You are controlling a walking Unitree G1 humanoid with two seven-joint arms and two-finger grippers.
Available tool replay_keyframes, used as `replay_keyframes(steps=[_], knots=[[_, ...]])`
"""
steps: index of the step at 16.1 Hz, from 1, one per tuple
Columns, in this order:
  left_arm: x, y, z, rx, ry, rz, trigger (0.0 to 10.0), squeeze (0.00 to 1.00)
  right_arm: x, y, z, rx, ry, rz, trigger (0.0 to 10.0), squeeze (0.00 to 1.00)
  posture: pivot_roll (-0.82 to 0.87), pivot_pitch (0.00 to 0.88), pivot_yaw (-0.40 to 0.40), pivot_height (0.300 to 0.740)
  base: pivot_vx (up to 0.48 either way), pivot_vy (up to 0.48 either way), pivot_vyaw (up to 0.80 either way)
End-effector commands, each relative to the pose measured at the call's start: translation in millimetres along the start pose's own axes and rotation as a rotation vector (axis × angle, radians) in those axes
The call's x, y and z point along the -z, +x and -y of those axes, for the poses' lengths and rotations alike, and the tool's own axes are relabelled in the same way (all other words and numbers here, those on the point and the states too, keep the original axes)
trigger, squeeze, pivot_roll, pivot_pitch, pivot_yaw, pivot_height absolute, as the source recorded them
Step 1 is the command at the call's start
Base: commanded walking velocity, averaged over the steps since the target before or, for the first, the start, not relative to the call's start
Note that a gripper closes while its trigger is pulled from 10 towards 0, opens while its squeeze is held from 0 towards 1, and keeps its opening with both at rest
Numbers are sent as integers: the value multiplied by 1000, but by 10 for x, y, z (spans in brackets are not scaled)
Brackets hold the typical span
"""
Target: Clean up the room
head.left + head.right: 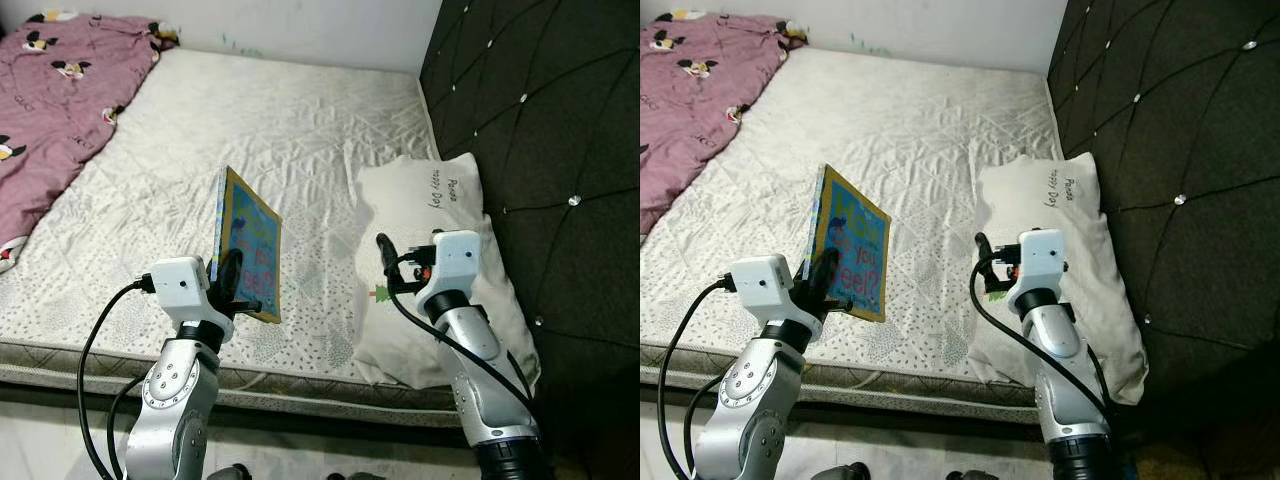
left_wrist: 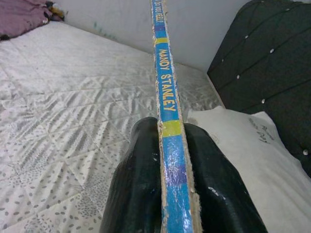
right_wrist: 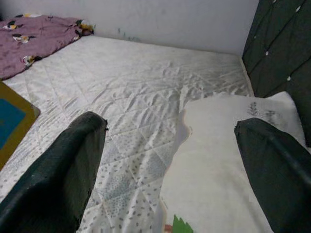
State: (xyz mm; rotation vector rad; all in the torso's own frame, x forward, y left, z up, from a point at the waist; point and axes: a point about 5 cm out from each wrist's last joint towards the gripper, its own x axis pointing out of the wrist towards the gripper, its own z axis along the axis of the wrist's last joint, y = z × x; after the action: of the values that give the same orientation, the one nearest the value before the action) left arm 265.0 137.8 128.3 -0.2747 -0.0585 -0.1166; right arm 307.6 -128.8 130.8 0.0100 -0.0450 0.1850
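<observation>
A thin blue and yellow picture book (image 1: 248,243) stands upright on edge above the near side of the mattress (image 1: 250,150). My left gripper (image 1: 232,280) is shut on its lower edge; the spine (image 2: 165,92) runs between the two black fingers (image 2: 138,174). My right gripper (image 1: 385,262) is open and holds nothing. It hovers over the near end of a white pillow (image 1: 430,260) that lies along the dark headboard; its fingers (image 3: 63,170) are spread wide over the pillow's edge (image 3: 218,160).
A purple printed blanket (image 1: 55,90) is bunched at the far left of the bed. The black tufted headboard (image 1: 540,130) runs along the right. A white wall (image 1: 300,25) is behind. The mattress's front edge (image 1: 300,375) is just before me.
</observation>
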Motion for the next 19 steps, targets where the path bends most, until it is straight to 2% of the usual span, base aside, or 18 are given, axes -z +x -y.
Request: replay_keyframes(steps=[1, 9, 19], knots=[[-80, 7, 22, 0, -2, 36, 10000, 0, -45, -25, -5, -7, 5, 14, 10000, 0, -21, 177, -74, 728, 0, 0, 0], [-96, 41, 29, -6, -6, 39, 10000, 0, -55, -17, -18, -34, 3, 10, 10000, 0, -24, 192, -76, 635, 0, 0, 0], [-94, 98, 80, 12, -8, 41, 10000, 0, -72, 30, 9, -52, -15, 22, 10000, 0, -28, 175, -73, 635, 0, 0, 0]])
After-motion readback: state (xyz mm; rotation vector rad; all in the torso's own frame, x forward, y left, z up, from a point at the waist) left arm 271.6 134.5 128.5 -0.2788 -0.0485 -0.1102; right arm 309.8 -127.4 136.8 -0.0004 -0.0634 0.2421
